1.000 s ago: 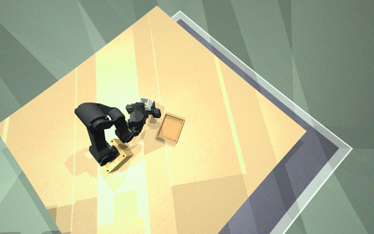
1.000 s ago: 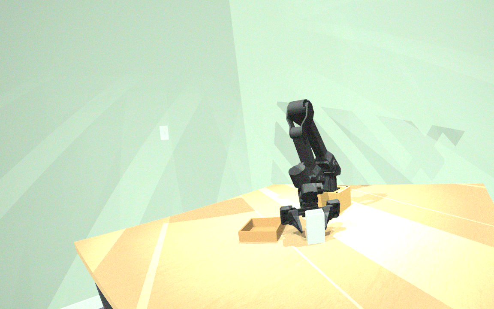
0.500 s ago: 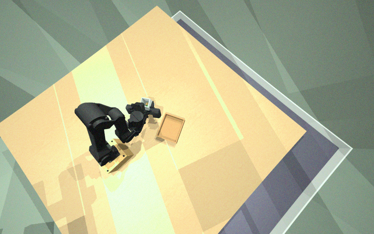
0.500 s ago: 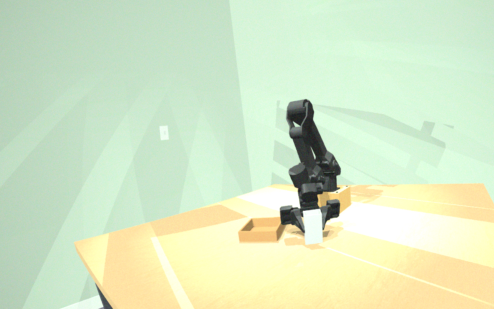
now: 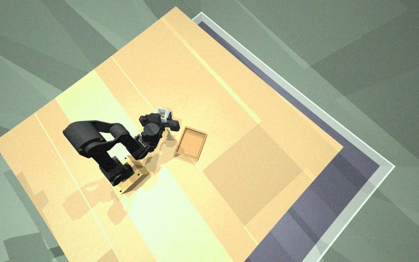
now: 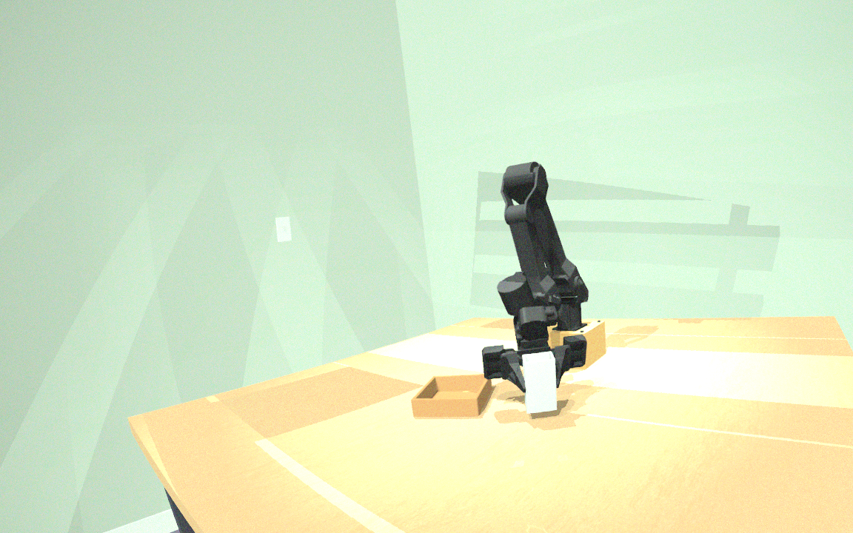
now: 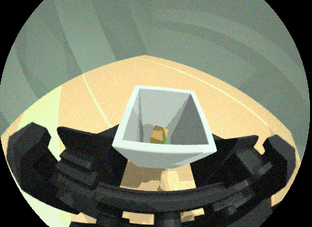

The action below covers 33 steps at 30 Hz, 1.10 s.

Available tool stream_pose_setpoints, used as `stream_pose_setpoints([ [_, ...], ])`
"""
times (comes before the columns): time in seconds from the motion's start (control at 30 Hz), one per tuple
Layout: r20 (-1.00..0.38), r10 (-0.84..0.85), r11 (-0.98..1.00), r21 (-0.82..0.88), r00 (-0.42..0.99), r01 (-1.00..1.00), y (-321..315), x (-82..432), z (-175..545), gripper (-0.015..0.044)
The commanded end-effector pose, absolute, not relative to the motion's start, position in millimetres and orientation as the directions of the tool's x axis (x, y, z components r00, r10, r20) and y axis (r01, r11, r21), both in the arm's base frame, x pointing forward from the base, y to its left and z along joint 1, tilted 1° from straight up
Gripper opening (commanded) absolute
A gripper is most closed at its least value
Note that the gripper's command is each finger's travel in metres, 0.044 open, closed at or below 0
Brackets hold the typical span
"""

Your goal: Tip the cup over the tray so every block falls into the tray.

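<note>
From the top, the cup (image 5: 159,113) (image 6: 540,383) (image 7: 162,155) sits at the gripper (image 5: 168,118) (image 6: 540,380) (image 7: 160,120), its mouth facing up, with a speck of orange and green inside. The tray (image 5: 180,155) (image 6: 446,406) lies near it, apart from the cup, on the table (image 5: 217,107) (image 6: 549,470) (image 7: 107,93). To carry well, I would raise the cup straight up first, mouth level, until its base will pass over the tray's walls, then swing across at an even pace; any early roll of the wrist could spill blocks short of the tray.

In the exterior view the cup stands nearly upright, leaning a little, its shadow close under its foot (whether the foot has left the table, I cannot tell). The tray is just beside the gripper's outer side, so lift ought to come before sideways travel, lest the cup or a finger knock it.

At the wrist, the jaws are clamped on the cup, partway apart by its width, one finger to each side wall. An orange block (image 7: 158,134) and a bit of a green block (image 7: 166,142) show inside; the near wall may hide more. The grip looks centred, and should be kept firm through the tip.
</note>
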<state>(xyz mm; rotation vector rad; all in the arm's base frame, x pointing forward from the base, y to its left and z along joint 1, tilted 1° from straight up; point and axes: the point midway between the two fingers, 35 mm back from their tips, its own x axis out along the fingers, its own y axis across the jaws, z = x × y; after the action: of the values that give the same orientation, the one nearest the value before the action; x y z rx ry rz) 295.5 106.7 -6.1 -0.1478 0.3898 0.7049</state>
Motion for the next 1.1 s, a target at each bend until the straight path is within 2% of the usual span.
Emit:
stream_pose_setpoints([
  [0.0, -0.397, 0.599, 0.758, 0.000, 0.695, -0.653, 106.5, 295.6, 0.2, 0.0000],
  [0.8, -0.397, 0.594, 0.762, 0.000, 0.700, -0.647, 104.7, 296.7, 32.2, 0.0000],
  [1.07, -0.414, 0.352, 0.922, -0.003, 0.840, -0.388, 47.1, 325.9, 35.6, 0.0000],
])
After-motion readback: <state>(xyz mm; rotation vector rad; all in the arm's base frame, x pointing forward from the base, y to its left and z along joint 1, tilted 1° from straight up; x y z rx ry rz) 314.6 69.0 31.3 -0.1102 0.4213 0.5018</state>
